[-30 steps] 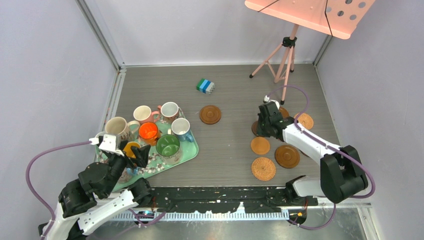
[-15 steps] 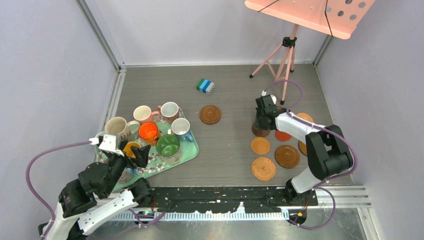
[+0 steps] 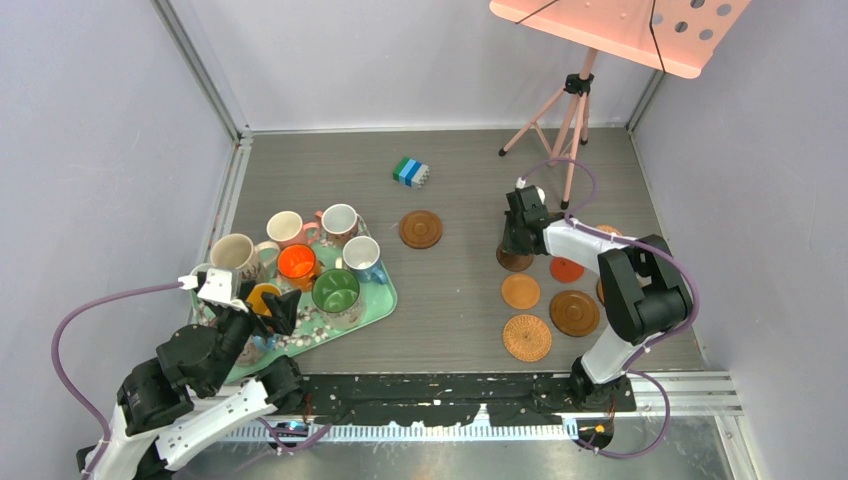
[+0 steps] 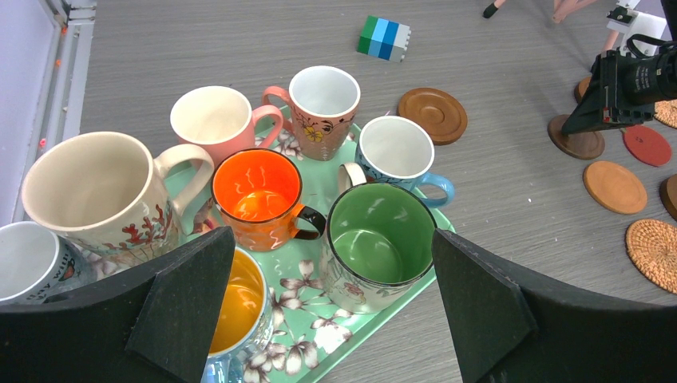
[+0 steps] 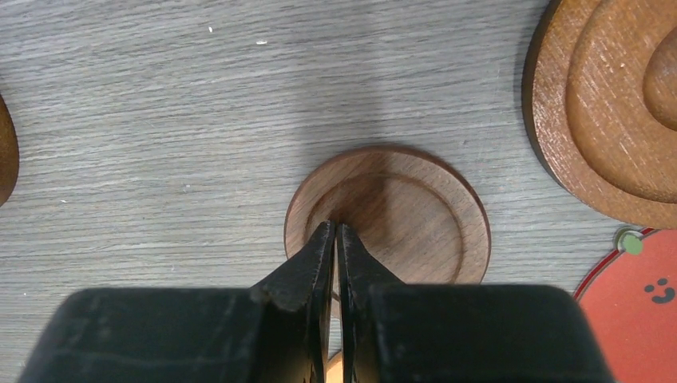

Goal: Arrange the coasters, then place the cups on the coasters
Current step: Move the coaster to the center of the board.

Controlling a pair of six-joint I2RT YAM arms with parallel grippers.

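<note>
Several cups stand on the tray at left, among them a green-inside cup, an orange-inside cup, a cream cup and a pink cup. My left gripper hangs open over the tray's near edge, holding nothing. The coasters lie at right: tan, wicker, red-orange, a large dark one, and one apart. My right gripper is shut, its tips resting on a small dark brown coaster.
The mint-green floral tray holds the cups. A blue-green toy block lies far centre. A pink tripod stand rises at the back right. Walls close in both sides. In the right wrist view a big wooden coaster lies beside the small one.
My right gripper has slid a little left and away with the small dark coaster under its tips, and the arm's elbow swung in, uncovering the red-orange coaster. The left arm stayed still.
</note>
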